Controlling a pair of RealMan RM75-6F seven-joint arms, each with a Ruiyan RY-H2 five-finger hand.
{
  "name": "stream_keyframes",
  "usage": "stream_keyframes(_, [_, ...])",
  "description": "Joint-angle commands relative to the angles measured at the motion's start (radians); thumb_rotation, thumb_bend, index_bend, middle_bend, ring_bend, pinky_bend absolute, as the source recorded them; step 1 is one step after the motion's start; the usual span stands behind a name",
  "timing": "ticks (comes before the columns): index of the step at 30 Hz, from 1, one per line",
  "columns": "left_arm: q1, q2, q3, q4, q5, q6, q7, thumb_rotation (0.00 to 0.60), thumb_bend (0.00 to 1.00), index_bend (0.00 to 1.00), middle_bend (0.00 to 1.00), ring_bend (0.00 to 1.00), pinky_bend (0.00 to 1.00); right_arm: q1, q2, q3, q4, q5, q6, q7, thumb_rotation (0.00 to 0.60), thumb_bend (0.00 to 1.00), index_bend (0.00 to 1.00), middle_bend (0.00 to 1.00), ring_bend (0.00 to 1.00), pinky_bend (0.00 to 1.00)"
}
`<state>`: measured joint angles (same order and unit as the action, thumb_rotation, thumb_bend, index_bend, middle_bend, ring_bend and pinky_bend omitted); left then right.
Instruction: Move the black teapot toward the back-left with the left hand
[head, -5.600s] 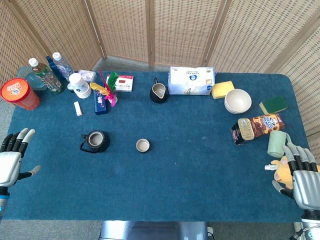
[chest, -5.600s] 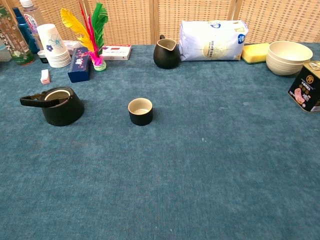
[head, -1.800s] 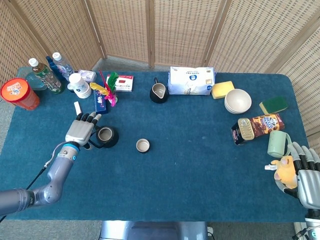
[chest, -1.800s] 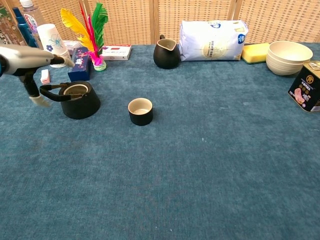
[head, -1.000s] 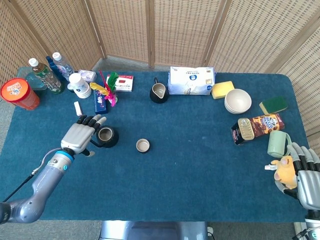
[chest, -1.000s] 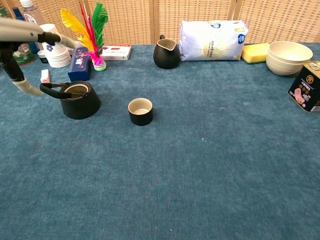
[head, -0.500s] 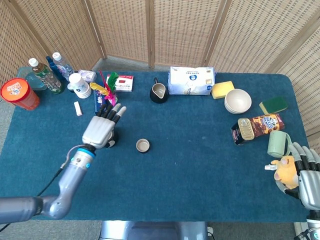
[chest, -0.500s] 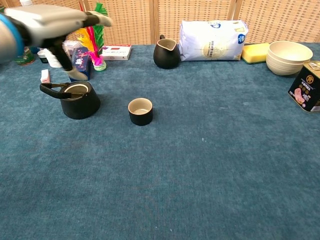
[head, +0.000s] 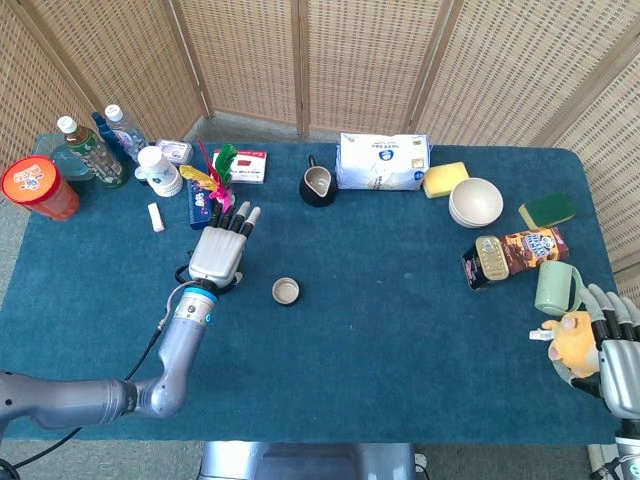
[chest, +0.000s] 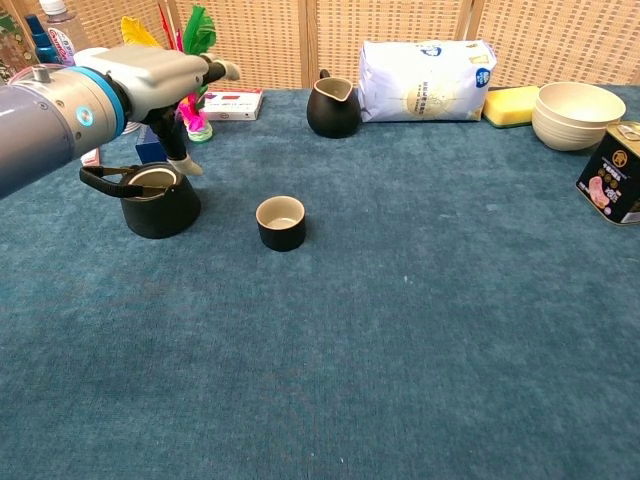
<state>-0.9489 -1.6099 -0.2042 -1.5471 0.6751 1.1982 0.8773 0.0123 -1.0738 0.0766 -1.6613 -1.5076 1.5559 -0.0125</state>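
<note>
The teapot (chest: 152, 200) sits on the counter (chest: 400, 330) towards the left, just left of a small cup (chest: 281, 222) and in front of the blue box (chest: 152, 148) and feathers (chest: 195, 30). The left hand (chest: 160, 70) hovers right above it, fingers (head: 240, 216) stretched out flat and spread, holding nothing, not touching the pot as far as I can see.

The pot looks like glazed ceramic or cast iron, so I'd guess rigid, a bit heavy, probably slick and chippable. The lid seems off, so the opening's bare. Best bet is the side handle (chest: 105, 180), or wrap around the body. The handle points left in the chest view, so the long axis runs left-right.

The right hand (head: 618, 350) is raised above the near right corner, fingers loosely apart, next to a yellow toy (head: 568, 340).
</note>
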Motion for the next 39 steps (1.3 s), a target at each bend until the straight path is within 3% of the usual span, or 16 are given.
stream_keyframes(1, [0.001, -0.003, -0.001, 0.008, -0.011, -0.006, 0.003, 0.6, 0.03, 0.0, 0.0, 0.0, 0.0, 0.0, -0.002, -0.001, 0.0, -0.002, -0.001, -0.003, 0.6, 0.0, 0.0, 0.0, 0.0, 0.0])
stream_keyframes(17, [0.017, 0.073, 0.031, -0.07, -0.17, -0.018, 0.115, 0.6, 0.03, 0.0, 0.0, 0.0, 0.0, -0.002, 0.003, -0.003, -0.003, -0.004, 0.002, 0.01, 0.6, 0.0, 0.0, 0.0, 0.0, 0.0])
stream_keyframes(24, [0.042, 0.124, 0.047, -0.076, -0.191, -0.034, 0.089, 0.6, 0.03, 0.0, 0.0, 0.0, 0.0, -0.004, 0.003, -0.003, -0.004, -0.005, 0.005, 0.012, 0.6, 0.0, 0.0, 0.0, 0.0, 0.0])
stream_keyframes(39, [0.106, 0.223, 0.055, 0.059, -0.155, -0.122, -0.066, 0.6, 0.03, 0.0, 0.0, 0.0, 0.0, -0.001, -0.004, -0.009, -0.003, -0.006, -0.006, -0.001, 0.6, 0.0, 0.0, 0.0, 0.0, 0.0])
